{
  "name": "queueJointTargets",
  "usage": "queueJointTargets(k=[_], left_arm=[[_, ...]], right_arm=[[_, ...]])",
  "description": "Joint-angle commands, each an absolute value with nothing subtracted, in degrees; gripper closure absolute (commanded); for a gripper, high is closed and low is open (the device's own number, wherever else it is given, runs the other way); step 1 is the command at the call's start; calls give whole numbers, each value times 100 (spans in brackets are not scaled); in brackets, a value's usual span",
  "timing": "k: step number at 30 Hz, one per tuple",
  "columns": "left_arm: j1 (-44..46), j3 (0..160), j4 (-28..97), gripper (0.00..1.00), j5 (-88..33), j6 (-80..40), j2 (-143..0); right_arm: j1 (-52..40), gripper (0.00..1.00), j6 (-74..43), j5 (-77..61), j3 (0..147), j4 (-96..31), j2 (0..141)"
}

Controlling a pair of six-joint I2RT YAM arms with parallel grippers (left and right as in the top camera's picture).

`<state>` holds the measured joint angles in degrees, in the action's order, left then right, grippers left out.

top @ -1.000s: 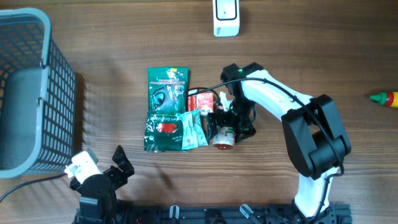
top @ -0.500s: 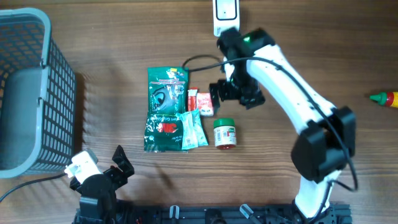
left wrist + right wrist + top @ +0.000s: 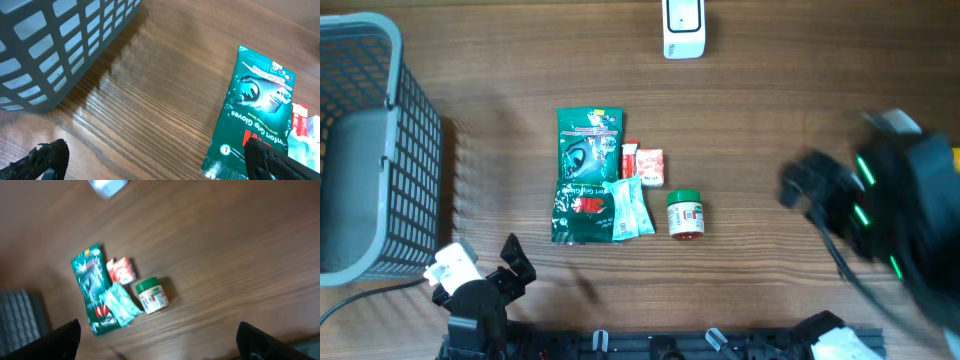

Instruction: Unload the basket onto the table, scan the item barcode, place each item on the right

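Note:
Several items lie together at mid-table: a small jar with a green lid (image 3: 686, 215) (image 3: 152, 296), a green glove packet (image 3: 588, 148) (image 3: 260, 112) (image 3: 89, 275), a red sachet (image 3: 646, 165) (image 3: 121, 270) and a teal packet (image 3: 632, 208) (image 3: 122, 305). The white barcode scanner (image 3: 683, 28) (image 3: 107, 186) stands at the far edge. My right gripper (image 3: 160, 342) is open and empty, high above the table, its arm (image 3: 880, 215) a blur at the right. My left gripper (image 3: 157, 165) (image 3: 485, 275) rests open near the front left, holding nothing.
A grey mesh basket (image 3: 365, 150) (image 3: 55, 45) fills the left side of the table. The right arm covers most of the right edge. Bare wood lies between the items and the scanner.
My right arm has left the jar, swung up past the scanner and then pulled away fast to the right. The jar stays on the table. The left arm has not moved.

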<state>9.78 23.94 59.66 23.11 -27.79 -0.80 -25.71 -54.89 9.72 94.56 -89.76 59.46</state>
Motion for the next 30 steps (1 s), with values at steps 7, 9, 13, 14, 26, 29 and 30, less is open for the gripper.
queueJointTargets(k=[7,9,13,14,26,29,30], left_arm=[[947,2357,5953,0,2386,-2838,-38],[947,2357,5953,0,2388,-2836,-38],[947,2357,5953,0,2388,-2836,-38],[947,2357,5953,0,2386,-2836,-38],[947,2357,5953,0,2386,-2836,-38],[947,2357,5953,0,2386,-2836,-38],[947,2357,5953,0,2386,-2836,-38]], right_arm=[[-2580,0,-7703,-1358,5065,-4984,5487],[-2580,0,-8420,-1813,4772,-4641,6025],[-2578,1,-8871,-2753,4703,-3481,7439],[-2578,0,-8899,-2954,4703,-3192,7730],[-2161,0,-8621,-3948,4703,-2788,9135],[-1804,0,-8287,-3750,4703,-2786,8831],[-1728,0,-8121,-3656,4703,-2788,8726]])
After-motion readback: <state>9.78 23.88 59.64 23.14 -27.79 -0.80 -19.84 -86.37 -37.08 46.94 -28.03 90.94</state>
